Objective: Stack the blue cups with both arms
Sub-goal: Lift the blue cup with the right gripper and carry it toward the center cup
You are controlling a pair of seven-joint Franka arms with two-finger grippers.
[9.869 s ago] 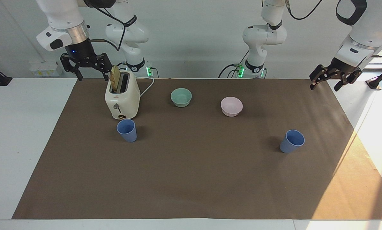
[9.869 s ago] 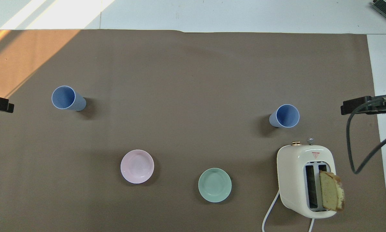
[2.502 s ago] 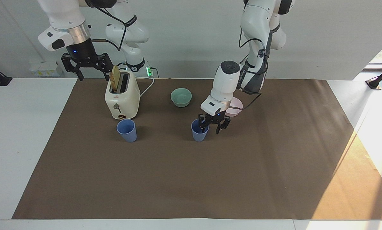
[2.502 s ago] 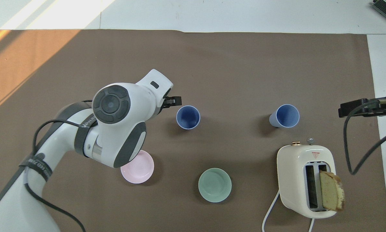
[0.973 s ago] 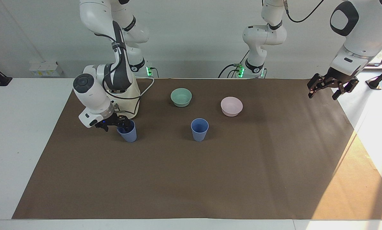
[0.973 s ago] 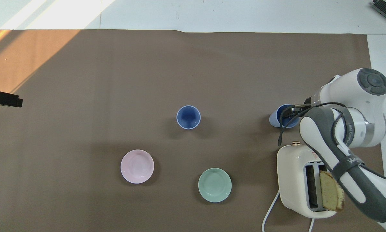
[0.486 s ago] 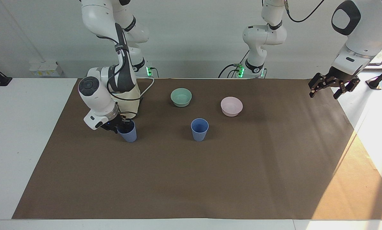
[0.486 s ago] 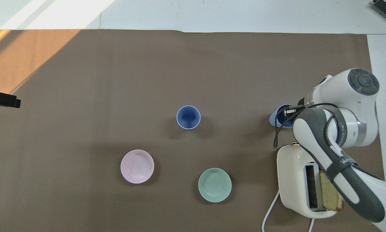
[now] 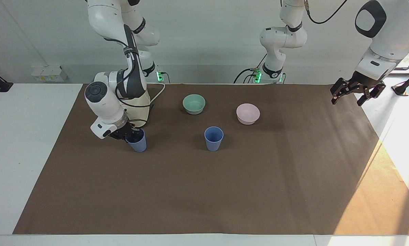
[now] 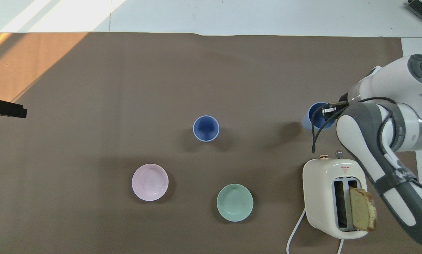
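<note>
One blue cup (image 9: pixel 213 138) stands upright in the middle of the mat, also seen in the overhead view (image 10: pixel 206 128). The other blue cup (image 9: pixel 137 142) is beside the toaster, toward the right arm's end. My right gripper (image 9: pixel 131 134) is shut on its rim, one finger inside the cup. In the overhead view this cup (image 10: pixel 313 114) sits apart from its shadow, so it looks slightly raised in my right gripper (image 10: pixel 326 112). My left gripper (image 9: pixel 347 96) is open and empty, waiting in the air over the mat's edge at the left arm's end; only its tip (image 10: pixel 6 108) shows overhead.
A cream toaster (image 10: pixel 332 197) with a bread slice (image 10: pixel 362 213) stands close to the right arm, nearer to the robots than the held cup. A mint-green bowl (image 9: pixel 193 104) and a pale pink bowl (image 9: pixel 247 113) sit nearer to the robots than the middle cup.
My right gripper has shut on the cup's rim beside the toaster, and overhead the cup has shifted away from the toaster and off its shadow. My left arm stays withdrawn after leaving the other cup mid-mat.
</note>
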